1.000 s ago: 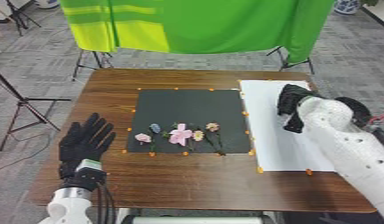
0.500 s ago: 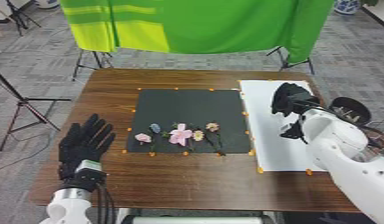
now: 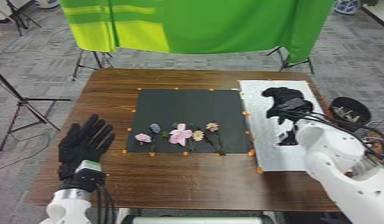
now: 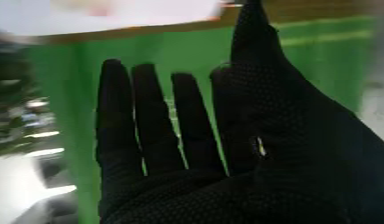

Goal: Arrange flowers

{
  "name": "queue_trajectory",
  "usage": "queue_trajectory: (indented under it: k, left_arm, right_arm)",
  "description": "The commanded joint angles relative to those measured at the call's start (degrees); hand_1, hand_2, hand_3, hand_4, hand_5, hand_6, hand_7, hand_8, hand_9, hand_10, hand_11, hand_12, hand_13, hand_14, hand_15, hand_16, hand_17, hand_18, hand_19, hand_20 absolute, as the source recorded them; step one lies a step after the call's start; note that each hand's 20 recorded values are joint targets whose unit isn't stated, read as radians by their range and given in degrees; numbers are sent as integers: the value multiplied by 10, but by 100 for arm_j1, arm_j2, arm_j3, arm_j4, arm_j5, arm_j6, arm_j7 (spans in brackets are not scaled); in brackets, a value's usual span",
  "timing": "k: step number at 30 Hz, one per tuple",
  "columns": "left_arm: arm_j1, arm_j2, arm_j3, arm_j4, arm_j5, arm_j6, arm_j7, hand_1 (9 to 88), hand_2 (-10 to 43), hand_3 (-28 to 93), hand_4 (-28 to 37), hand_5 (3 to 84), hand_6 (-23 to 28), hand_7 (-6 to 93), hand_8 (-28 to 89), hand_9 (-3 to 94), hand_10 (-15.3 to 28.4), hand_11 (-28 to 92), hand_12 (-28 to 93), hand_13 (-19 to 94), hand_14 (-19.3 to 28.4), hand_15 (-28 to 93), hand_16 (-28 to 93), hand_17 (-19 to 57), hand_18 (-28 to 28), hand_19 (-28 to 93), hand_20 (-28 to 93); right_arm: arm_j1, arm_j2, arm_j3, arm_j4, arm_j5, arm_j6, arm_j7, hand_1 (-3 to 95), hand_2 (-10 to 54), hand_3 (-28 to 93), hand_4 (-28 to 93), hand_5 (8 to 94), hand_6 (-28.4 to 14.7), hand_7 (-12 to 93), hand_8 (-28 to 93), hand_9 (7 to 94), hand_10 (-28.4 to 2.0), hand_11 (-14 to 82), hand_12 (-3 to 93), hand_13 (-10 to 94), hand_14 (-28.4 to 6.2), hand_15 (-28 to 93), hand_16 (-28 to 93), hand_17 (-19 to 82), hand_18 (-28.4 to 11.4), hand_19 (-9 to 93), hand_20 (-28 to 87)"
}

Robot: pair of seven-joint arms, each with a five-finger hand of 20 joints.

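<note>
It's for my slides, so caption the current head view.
Flowers lie along the near edge of a black sheet as the robot's right hand hovers over the white sheet beside it.

Brown wood tbl [image 3: 171, 187] is standing on gray carpet tiles [image 3: 48, 60]. Behind it, green cloth [image 3: 215, 25] is hanging w/ blk stand legs [image 3: 78, 65] showing below; brighter yellow-green patch is glowing on its L part. Blk tripod [image 3: 25, 101] is standing L of tbl, 2nd tripod [image 3: 15, 11] farther back. Blue/wht pot [image 3: 346, 6] is sitting far back R, blk bin [image 3: 351, 111] near tbl's R edge.
</note>
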Motion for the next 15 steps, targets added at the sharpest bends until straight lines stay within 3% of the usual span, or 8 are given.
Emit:
queue_trajectory:
  k: [1,6,8,10,12,13,15]
  left_arm:
    - [54,6,92,29,-38,124,134,281,149,704,-283,431,103,140,-81,354,160,279,115,263,172,432,-75,-69,160,379,102]
    - [72,-7,78,32,15,0,89,281,151,712,-283,435,103,144,-82,360,160,286,116,266,173,438,-74,-69,160,379,102]
    - [48,-44,81,39,59,-33,32,281,153,716,-283,435,103,145,-83,361,160,286,116,266,172,439,-74,-69,160,379,102]
    - [53,-38,87,17,17,-32,50,280,154,718,-283,435,103,145,-83,361,159,286,115,266,172,439,-75,-69,160,379,102]
    - [29,-64,85,20,-2,-24,53,281,154,717,-283,435,103,145,-83,360,160,287,115,266,172,438,-75,-68,160,379,102]
    - [33,-59,90,15,-12,-8,59,281,154,717,-283,435,103,145,-83,360,159,287,116,266,172,438,-75,-68,160,379,102]
    - [45,-73,77,8,-4,-5,26,281,153,716,-283,435,103,145,-83,360,159,286,115,267,172,438,-75,-68,160,379,102]
  right_arm:
    - [233,29,467,576,693,-1152,104,408,-95,841,-283,292,-18,160,-131,295,-117,62,119,277,-126,68,219,147,-165,505,220]
    - [704,-12,81,1546,823,-1710,-626,463,-95,841,-282,271,-11,159,-131,250,-115,42,102,257,-115,36,226,156,-151,487,220]
    - [768,-72,-7,1797,893,-1691,-701,503,-95,839,-282,276,1,177,-139,255,-100,49,96,270,-100,40,229,166,-144,502,229]
    - [737,-141,-78,1910,905,-1470,-602,521,-95,836,-282,301,9,199,-160,286,-93,61,88,305,-80,54,227,191,-130,507,231]
    - [562,-111,-132,1885,898,-931,-524,537,-95,828,-283,362,13,202,-164,378,-93,76,98,387,-65,96,219,227,-119,539,247]
    - [466,-106,-134,1870,819,-743,-548,553,-95,816,-283,428,19,204,-164,484,-92,103,116,484,-54,145,221,253,-116,579,266]
    - [314,-71,-137,1842,808,-403,-609,585,-95,749,-283,511,27,204,-159,600,-86,159,154,578,-35,210,297,278,-120,636,299]
